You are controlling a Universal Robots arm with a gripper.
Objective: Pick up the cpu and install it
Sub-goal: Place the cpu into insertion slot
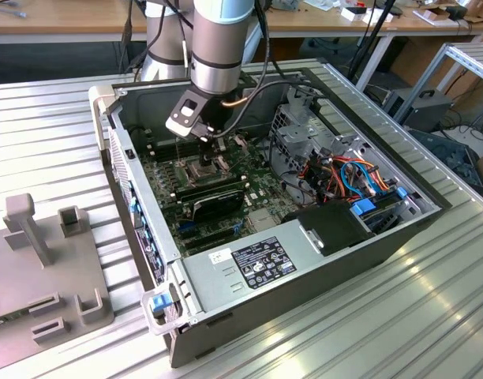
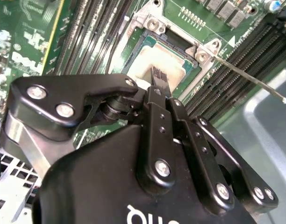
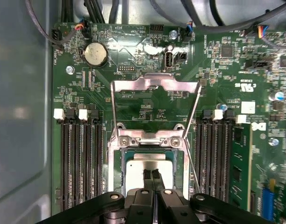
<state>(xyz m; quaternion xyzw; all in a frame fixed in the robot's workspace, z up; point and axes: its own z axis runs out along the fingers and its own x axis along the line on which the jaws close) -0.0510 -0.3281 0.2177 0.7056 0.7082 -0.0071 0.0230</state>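
Poised over cpu (image 3: 136,175) lying in socket (image 3: 147,140), jaws pressed together, gripping nothing. Light, stiff, fragile: take by opposite edges.

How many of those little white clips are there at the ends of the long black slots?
4 in the first wrist view: two clips on one side of the socket, two on the opposite side. Others may be hidden behind the gripper.

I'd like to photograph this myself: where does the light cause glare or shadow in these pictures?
In the second wrist view glare washes the cpu to pale cream; in the first wrist view it shows even silver-grey, the black gripper dark against it; in the exterior view the ribbed metal table throws back bright streaks.
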